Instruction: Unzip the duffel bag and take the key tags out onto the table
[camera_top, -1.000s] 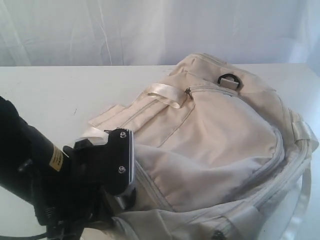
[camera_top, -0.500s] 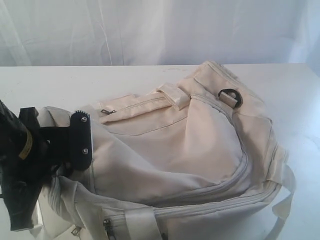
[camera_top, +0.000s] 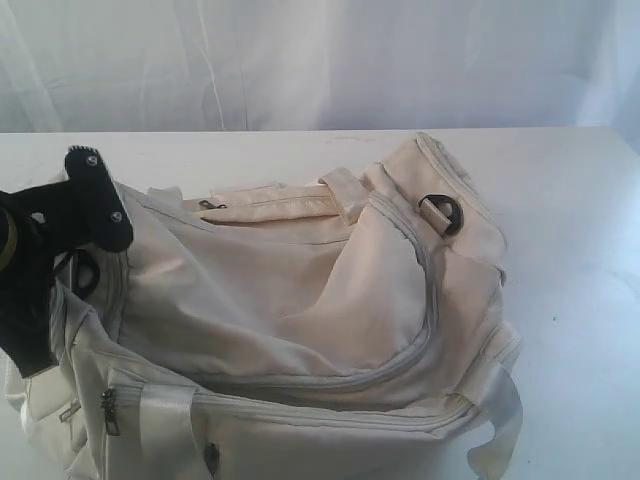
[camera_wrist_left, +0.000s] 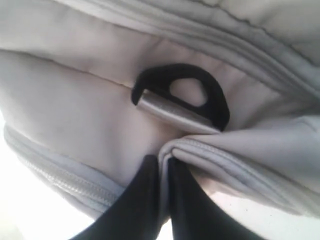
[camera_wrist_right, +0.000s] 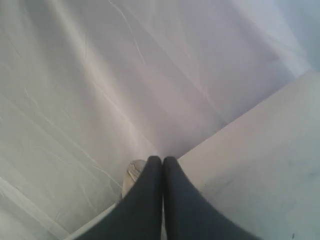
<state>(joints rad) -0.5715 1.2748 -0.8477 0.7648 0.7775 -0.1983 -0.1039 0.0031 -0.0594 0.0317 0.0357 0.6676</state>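
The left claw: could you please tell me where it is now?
At the exterior view's left, the left claw pinches a duffel bag fold beside a black D-ring.

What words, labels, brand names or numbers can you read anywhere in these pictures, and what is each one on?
No text can be read.
On the duffel bag: no print, brand or tag shows on the fabric, the straps or the D-ring.
On the left arm: a sliver of yellow sticker at the picture's edge, too cut off to read.
In both wrist views: no text at all.
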